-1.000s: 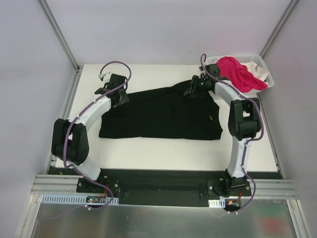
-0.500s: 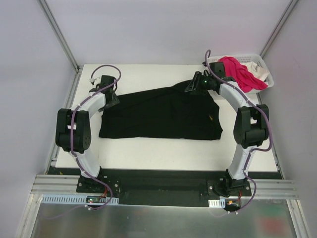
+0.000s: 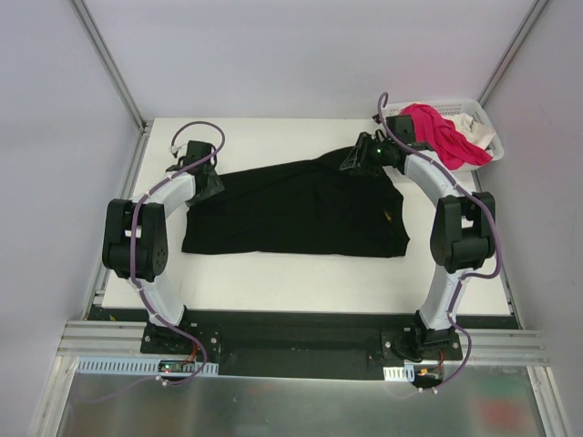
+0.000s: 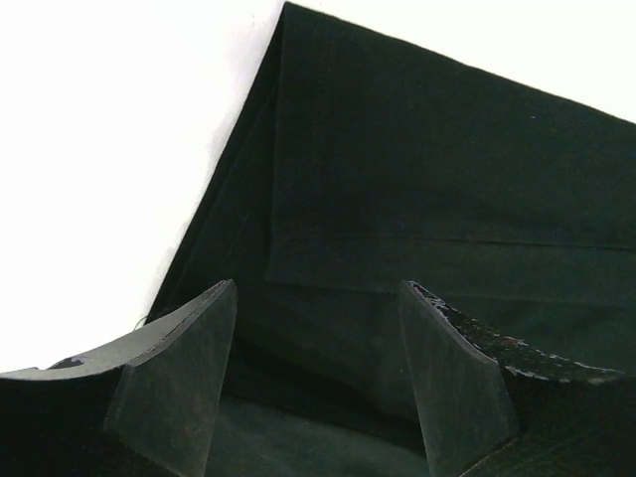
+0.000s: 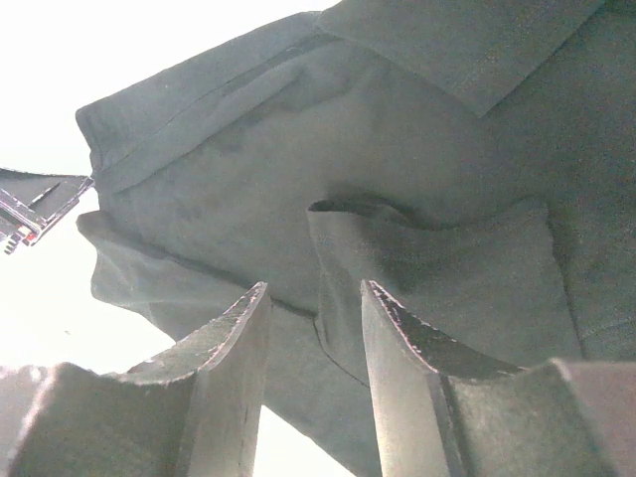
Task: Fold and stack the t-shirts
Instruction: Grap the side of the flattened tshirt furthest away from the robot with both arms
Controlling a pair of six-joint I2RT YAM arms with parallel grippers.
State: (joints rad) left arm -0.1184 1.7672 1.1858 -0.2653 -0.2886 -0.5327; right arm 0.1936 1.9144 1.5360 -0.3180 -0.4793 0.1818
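A large black t-shirt [image 3: 301,209] lies spread flat across the white table [image 3: 301,278], with its print hidden. My left gripper [image 3: 208,182] hovers over its far left corner, open, with dark cloth [image 4: 427,169] lying under the wide gap [image 4: 318,298]. Over the shirt's far right edge my right gripper [image 3: 352,160] is also open. Its fingers [image 5: 315,293] hover above a raised fold of the black cloth [image 5: 298,149] without touching it. A bright pink t-shirt [image 3: 435,132] and a white one [image 3: 474,126] are heaped in the basket.
A white plastic lattice basket [image 3: 490,151] sits at the table's far right corner, close behind the right arm. Metal frame posts rise at both far corners. Bare white table shows in front of the black shirt and beyond it.
The left arm has drawn its elbow up and back, and its gripper has shifted slightly left along the shirt's far left corner. The right arm's elbow moved right. The shirt lies as before.
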